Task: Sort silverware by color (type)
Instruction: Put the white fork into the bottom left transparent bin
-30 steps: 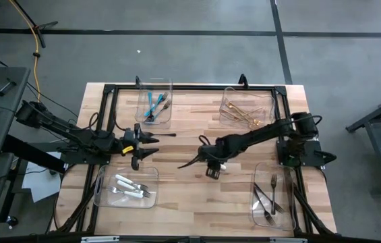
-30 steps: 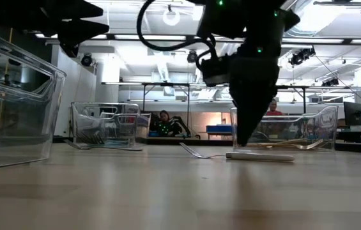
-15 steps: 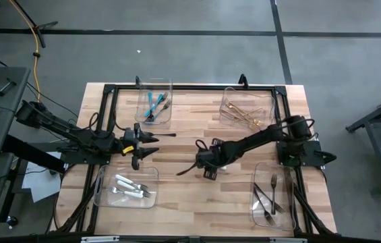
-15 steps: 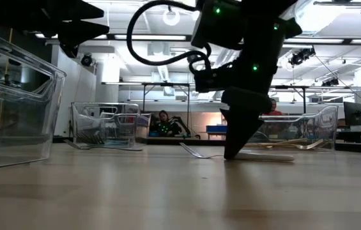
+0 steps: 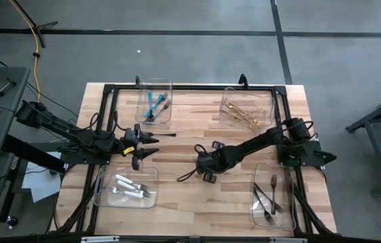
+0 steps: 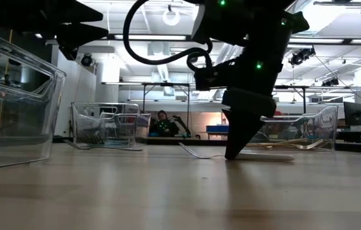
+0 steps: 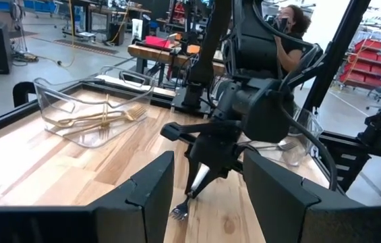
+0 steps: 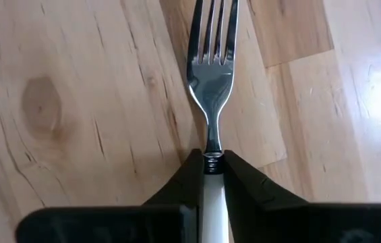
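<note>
A white-handled fork (image 8: 212,61) of the silverware lies flat on the wooden table near its middle, tines (image 6: 192,152) toward the table's left. My right gripper (image 8: 212,169) stands over it, pointing steeply down, shut on its handle; it also shows in the high view (image 5: 206,170) and the low view (image 6: 232,153). My left gripper (image 5: 154,145) waits open at the table's left, pointing level toward the fork (image 7: 189,197), well apart from it. My right gripper pinches the fork's white handle (image 8: 212,185) between its two fingers, at the end right behind the steel neck. The fingers come from above, slanting down. The fork lies on the table, and the rest of its handle (image 6: 269,156) runs toward the table's right.
Four clear bins stand near the table's corners: teal-handled pieces far left (image 5: 155,103), gold ones far right (image 5: 244,111), white-handled ones near left (image 5: 128,187), dark steel ones near right (image 5: 271,197). A black frame (image 5: 190,88) edges the table. People sit in the room beyond.
My right gripper has sunk toward the table and shifted a little toward its near left, tipping steeper, down onto the fork's handle. The fork has stayed where it lay.
</note>
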Robot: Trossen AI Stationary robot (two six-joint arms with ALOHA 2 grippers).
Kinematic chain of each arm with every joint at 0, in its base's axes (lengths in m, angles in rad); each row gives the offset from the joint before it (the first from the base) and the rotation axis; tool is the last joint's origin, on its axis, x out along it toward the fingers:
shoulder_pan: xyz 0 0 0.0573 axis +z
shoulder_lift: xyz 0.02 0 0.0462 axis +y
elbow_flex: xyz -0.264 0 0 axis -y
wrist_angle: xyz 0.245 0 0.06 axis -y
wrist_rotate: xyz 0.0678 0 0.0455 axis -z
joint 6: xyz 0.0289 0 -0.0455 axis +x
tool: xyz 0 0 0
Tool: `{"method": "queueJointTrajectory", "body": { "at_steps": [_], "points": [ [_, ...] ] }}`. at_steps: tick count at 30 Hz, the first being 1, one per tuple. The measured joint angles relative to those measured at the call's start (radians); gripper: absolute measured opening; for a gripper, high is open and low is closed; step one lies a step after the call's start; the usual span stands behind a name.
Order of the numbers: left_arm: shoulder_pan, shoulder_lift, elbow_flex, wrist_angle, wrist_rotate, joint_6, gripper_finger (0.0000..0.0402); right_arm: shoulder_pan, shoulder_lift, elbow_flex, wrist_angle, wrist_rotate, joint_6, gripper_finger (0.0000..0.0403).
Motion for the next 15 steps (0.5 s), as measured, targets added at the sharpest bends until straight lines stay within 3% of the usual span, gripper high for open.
{"method": "queueJointTrajectory", "body": {
  "at_steps": [10, 15],
  "points": [
    [0.001, 0.000, 0.000, 0.008, -0.016, 0.000, 0.0172, -0.004, -0.012, 0.025, -0.024, -0.018, -0.064, 0.0027],
    [0.001, 0.000, 0.000, 0.007, -0.016, 0.001, 0.0172, -0.003, -0.084, 0.021, -0.031, -0.032, -0.065, 0.0004]
  ]
}}
